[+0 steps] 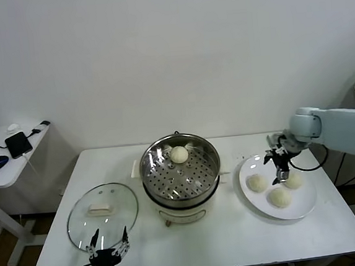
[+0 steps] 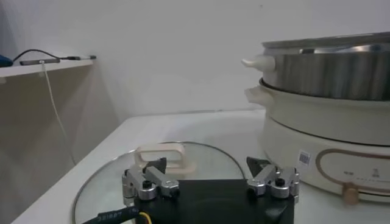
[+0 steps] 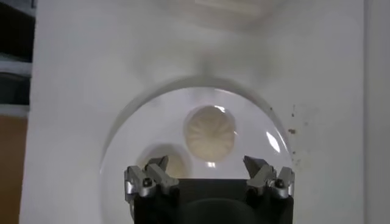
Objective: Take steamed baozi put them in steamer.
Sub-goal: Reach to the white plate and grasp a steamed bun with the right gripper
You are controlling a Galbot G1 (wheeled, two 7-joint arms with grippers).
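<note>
One cream-white baozi (image 1: 179, 154) lies on the perforated tray at the back of the steel steamer (image 1: 156, 175), which sits on a cream base. Three baozi lie on the white plate (image 1: 302, 206): one to the left (image 1: 256, 183), one at the front (image 1: 279, 197), one to the right (image 1: 292, 181). My right gripper (image 1: 279, 172) hangs open and empty well above the plate and the buns. In the right wrist view it (image 3: 206, 163) is over the plate (image 3: 134, 128), with one baozi (image 3: 209, 132) ahead of it and another (image 3: 177, 164) partly hidden by one finger. My left gripper (image 1: 108, 239) is parked open at the table's front left.
A round glass lid (image 1: 85, 219) with a white handle lies left of the steamer, under the left gripper; it also shows in the left wrist view (image 2: 201, 159). A side table (image 1: 7, 176) with a phone and a mouse stands at far left.
</note>
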